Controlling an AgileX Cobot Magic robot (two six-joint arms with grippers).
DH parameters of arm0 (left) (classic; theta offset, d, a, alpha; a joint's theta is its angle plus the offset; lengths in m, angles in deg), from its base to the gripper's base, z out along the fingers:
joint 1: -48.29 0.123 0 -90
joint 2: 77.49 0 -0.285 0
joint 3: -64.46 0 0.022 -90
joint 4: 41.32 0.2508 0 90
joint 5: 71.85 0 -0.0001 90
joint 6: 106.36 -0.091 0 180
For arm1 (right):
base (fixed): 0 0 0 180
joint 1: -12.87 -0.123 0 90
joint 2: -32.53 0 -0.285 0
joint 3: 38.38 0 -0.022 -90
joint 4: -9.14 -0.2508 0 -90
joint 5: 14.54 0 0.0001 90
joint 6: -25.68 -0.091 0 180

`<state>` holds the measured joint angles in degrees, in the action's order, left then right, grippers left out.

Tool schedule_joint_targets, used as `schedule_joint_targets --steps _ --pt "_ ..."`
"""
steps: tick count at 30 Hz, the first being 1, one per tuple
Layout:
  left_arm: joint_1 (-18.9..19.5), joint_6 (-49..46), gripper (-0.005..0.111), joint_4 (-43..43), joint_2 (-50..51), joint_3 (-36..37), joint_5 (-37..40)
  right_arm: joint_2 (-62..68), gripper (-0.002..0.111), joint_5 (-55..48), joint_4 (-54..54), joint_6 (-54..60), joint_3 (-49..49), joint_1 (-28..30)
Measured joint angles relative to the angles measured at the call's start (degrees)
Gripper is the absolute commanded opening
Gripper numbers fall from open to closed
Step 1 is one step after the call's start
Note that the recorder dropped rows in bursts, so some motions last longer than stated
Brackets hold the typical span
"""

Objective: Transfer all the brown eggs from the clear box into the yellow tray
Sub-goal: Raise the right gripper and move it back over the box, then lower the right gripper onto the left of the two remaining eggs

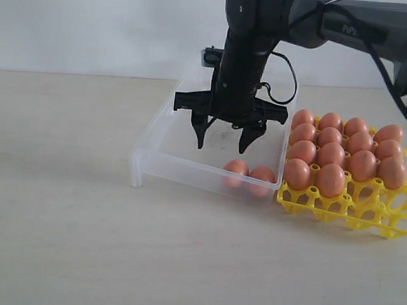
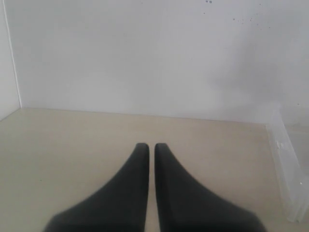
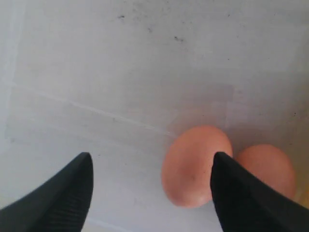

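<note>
Two brown eggs (image 1: 237,170) (image 1: 261,175) lie side by side in the near right corner of the clear box (image 1: 162,146). The wrist view shows the same pair of eggs (image 3: 193,164) (image 3: 270,166) on the box's scuffed floor. My right gripper (image 1: 223,131) hangs open over the box, above and a little left of the eggs, with nothing between its fingers (image 3: 63,193). Several more brown eggs fill the yellow tray (image 1: 366,211) to the right of the box. My left gripper (image 2: 150,145) is shut and empty over bare table; the exterior view does not show it.
The yellow tray's front cups (image 1: 394,205) hold no eggs. A corner of the clear box (image 2: 289,183) shows at the edge of the left wrist view. A white wall stands behind the table.
</note>
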<state>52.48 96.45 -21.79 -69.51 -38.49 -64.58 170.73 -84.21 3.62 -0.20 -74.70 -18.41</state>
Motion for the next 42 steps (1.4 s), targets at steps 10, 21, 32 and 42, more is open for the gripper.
schedule_joint_targets --steps 10,21,32,42 --pt "0.0 0.0 0.004 0.0 0.0 0.0 0.0 1.4 0.062 -0.12 5.51 -3.82 0.68 0.0" --pt "0.0 0.0 0.004 0.0 0.0 0.0 0.0 1.4 0.062 5.14 5.0 -5.54 11.46 0.0" --pt "0.0 0.0 0.004 0.0 0.0 0.0 0.0 0.6 0.062 9.25 4.17 0.61 13.54 0.09" --pt "0.0 0.0 0.004 0.0 0.0 0.0 0.0 -3.95 0.062 6.87 8.22 3.16 14.01 0.09"
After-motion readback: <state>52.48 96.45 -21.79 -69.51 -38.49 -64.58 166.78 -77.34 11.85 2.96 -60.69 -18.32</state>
